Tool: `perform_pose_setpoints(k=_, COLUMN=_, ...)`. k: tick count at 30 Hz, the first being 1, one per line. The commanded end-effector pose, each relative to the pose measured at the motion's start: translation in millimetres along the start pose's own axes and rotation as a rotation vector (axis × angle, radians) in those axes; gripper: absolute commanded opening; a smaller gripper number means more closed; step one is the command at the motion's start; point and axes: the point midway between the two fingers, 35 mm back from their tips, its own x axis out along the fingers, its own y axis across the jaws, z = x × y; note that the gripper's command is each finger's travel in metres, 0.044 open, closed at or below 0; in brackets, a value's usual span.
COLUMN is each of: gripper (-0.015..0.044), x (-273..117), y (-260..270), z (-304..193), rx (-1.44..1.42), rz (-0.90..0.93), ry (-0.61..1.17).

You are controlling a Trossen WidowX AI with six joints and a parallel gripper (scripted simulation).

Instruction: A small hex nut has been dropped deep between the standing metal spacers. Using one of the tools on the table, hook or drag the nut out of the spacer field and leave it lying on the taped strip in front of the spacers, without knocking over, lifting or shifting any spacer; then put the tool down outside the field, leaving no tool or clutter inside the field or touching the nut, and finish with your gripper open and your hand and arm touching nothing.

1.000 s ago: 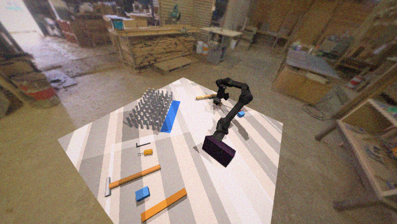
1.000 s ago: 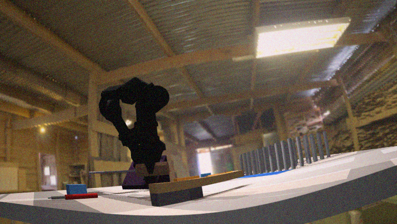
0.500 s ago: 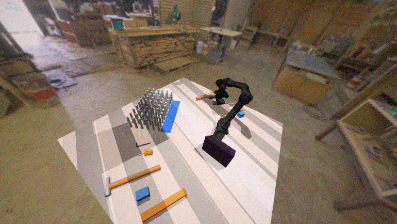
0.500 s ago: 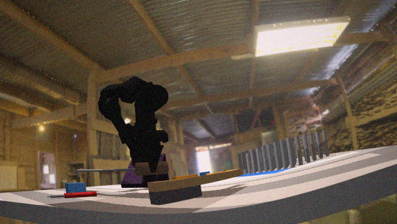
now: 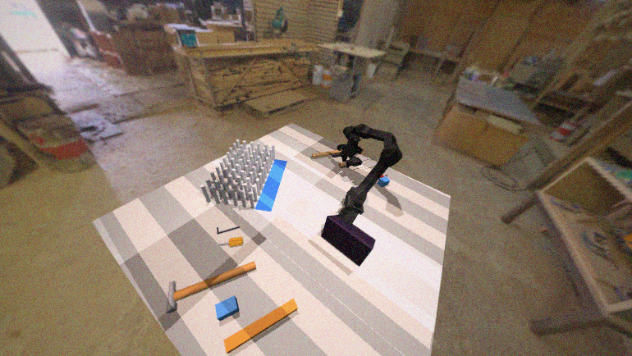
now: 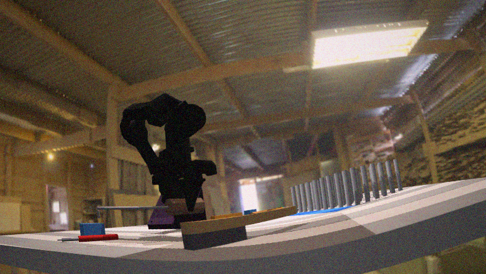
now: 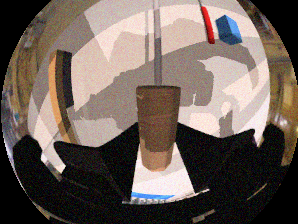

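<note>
My gripper [image 5: 348,162] [image 6: 191,206] [image 7: 155,125] is shut on the wooden handle [image 6: 179,206] [image 7: 159,115] of a hook tool. The tool's thin metal rod [image 6: 132,207] [image 7: 157,45] runs out level above the table, away from the spacers. Grey metal spacers [image 5: 204,194] [image 6: 355,185] stand upright in a dense field, well away from the tool. The blue taped strip [image 5: 271,188] [image 6: 323,211] lies along the field's near side. The hex nut cannot be made out in any view.
Near the gripper lie a wooden brush [image 5: 325,153] [image 6: 214,238] [image 7: 60,90], a blue block [image 5: 383,181] [image 6: 91,228] [image 7: 229,30] and a red screwdriver [image 6: 101,237] [image 7: 207,25]. Across the table lie a hex key [image 5: 229,229], yellow screwdriver [image 5: 235,241], hammer [image 5: 217,280], another blue block [image 5: 226,308] and orange bar [image 5: 261,326].
</note>
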Motion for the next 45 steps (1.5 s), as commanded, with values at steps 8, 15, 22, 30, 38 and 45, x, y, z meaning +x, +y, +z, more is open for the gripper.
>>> perform_pose_setpoints(k=8, gripper=0.0, x=12.1, y=1.4, z=-0.9, rx=-0.011, rz=0.001, ry=0.002)
perform_pose_setpoints(k=15, gripper=0.0, x=23.4, y=1.8, z=-0.9, rx=-0.009, rz=0.001, ry=0.001)
perform_pose_setpoints(k=22, gripper=0.0, x=34.7, y=1.8, z=-0.7, rx=-0.007, rz=0.002, ry=0.0)
perform_pose_setpoints(k=30, gripper=0.0, x=47.5, y=1.2, z=-0.2, rx=-0.006, rz=0.003, ry=-0.003)
perform_pose_setpoints(k=38, gripper=0.0, x=57.9, y=0.2, z=0.3, rx=0.002, rz=0.005, ry=-0.008)
perform_pose_setpoints(k=45, gripper=0.0184, x=54.3, y=0.6, z=1.4, rx=0.006, rz=0.005, ry=-0.01)
